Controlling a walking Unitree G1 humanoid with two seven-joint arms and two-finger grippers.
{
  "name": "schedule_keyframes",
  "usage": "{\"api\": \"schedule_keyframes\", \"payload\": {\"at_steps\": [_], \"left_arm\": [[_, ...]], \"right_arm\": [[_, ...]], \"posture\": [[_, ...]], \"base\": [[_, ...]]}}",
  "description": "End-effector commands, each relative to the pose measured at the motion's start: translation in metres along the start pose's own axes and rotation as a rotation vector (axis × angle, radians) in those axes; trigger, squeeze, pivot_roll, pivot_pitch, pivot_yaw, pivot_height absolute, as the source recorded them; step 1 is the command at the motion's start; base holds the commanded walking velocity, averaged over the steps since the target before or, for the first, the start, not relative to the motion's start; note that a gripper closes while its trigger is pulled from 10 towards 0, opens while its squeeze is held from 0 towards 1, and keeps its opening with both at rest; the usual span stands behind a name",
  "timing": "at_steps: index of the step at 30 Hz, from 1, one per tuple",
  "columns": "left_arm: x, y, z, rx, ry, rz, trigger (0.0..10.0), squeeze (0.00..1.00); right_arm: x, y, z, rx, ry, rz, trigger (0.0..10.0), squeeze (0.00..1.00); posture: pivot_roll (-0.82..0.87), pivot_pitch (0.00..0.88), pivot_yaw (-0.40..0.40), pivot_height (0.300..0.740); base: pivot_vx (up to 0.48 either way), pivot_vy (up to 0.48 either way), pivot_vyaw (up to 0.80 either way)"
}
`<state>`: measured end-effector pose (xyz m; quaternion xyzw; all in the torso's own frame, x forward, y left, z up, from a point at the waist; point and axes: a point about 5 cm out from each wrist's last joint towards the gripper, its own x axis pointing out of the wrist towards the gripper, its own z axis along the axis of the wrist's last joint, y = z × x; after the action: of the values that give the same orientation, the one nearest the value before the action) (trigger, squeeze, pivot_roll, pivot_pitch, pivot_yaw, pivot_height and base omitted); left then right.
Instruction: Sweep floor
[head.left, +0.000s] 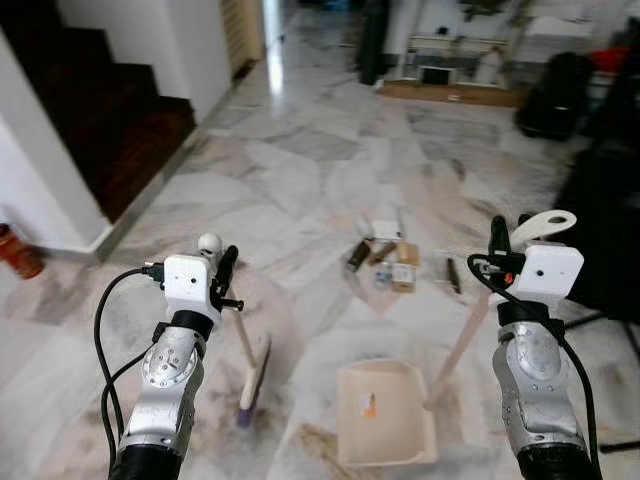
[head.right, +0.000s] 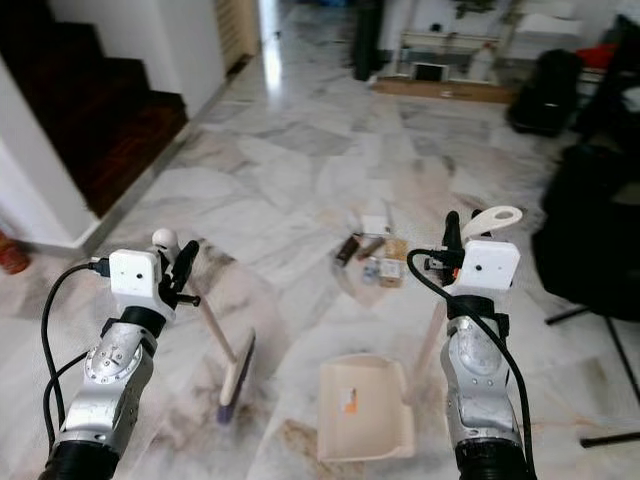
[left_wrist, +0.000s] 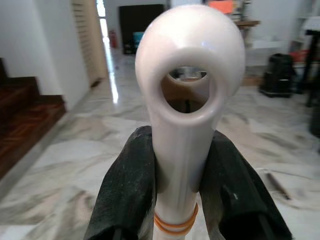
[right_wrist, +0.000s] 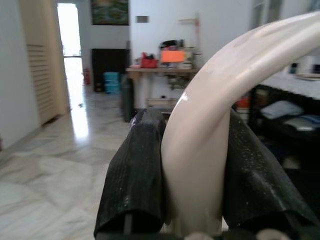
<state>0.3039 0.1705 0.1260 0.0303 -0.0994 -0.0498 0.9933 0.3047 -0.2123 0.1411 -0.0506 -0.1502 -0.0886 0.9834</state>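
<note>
A cream broom (head.left: 247, 372) leans on the marble floor at near left, bristles down. A cream dustpan (head.left: 385, 412) sits right of it, its long handle (head.left: 459, 350) rising rightward.

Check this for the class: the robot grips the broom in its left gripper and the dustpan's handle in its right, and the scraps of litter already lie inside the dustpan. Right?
Not quite. The litter lies on the marble floor beyond the dustpan, as the left eye view shows. The rest holds: the left gripper is shut on the broom, the right gripper on the dustpan's handle.
</note>
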Motion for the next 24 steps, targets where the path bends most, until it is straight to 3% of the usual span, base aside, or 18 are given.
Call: {"api": "schedule_keyframes", "payload": {"at_steps": [1,5,18,24], "left_arm": [[0.0022,0.0017,0.0091,0.009,-0.048,0.001,10.0,0.0],[0.0024,0.0015,0.0093,0.014,-0.05,-0.004,10.0,0.0],[0.0041,0.0015,0.0101,0.023,-0.05,-0.015,10.0,0.0],[0.0037,0.001,0.0096,0.013,-0.049,-0.007,10.0,0.0]], "right_arm": [[0.0035,-0.0002,0.0076,0.0,-0.035,0.001,10.0,0.0],[0.0035,0.0004,0.0074,-0.001,-0.036,0.002,10.0,0.0],[0.0025,0.0025,0.0068,0.0,-0.036,0.001,10.0,0.0],[0.0027,0.0017,0.008,-0.01,-0.049,0.002,10.0,0.0]], "posture": [[-0.09,0.038,0.026,0.74],[-0.09,0.03,0.028,0.74],[-0.09,0.014,0.036,0.74],[-0.08,0.024,0.03,0.74]], "base": [[0.0,0.0,-0.8],[0.0,0.0,-0.8],[0.0,-0.269,-0.8],[0.0,0.0,-0.67]]}}
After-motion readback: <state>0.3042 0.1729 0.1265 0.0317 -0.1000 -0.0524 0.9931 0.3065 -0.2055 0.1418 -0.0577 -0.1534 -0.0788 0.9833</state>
